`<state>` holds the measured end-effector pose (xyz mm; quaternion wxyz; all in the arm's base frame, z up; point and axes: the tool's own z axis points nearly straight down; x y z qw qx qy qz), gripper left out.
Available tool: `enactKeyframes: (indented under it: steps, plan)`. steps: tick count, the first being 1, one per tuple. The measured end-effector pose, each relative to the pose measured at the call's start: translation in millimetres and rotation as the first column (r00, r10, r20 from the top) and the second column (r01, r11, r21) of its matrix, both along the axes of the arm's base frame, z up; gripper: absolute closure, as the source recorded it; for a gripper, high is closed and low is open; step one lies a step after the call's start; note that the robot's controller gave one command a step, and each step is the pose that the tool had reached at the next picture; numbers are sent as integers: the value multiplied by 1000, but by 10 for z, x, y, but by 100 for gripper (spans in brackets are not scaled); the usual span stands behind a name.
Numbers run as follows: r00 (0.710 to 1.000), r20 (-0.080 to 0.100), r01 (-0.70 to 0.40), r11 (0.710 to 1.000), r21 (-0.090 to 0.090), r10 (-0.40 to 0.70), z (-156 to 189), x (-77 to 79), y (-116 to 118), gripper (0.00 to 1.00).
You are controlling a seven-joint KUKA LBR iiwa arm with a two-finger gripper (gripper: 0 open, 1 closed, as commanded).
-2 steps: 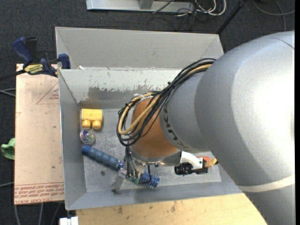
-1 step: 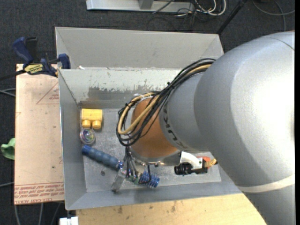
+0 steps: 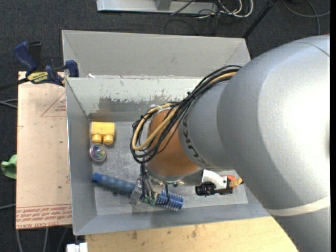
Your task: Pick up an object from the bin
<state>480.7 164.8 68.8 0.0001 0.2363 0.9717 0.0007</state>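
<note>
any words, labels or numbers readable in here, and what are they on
Nothing can be quoted.
Dark lettering on the grey arm: foreshortened, too blurred to read.
Yellow block, blue stick, white and black piece: no print that I can make out.

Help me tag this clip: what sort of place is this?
Probably a robotics lab: a big grey robot arm reaches into a grey metal bin of small loose things, with cables on dark floor behind.
</note>
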Motion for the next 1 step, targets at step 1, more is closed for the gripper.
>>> enactKeyframes:
  steps: [1]
  plan:
    - [1000,6,-3,1000,1,3,1103,14,8,100]
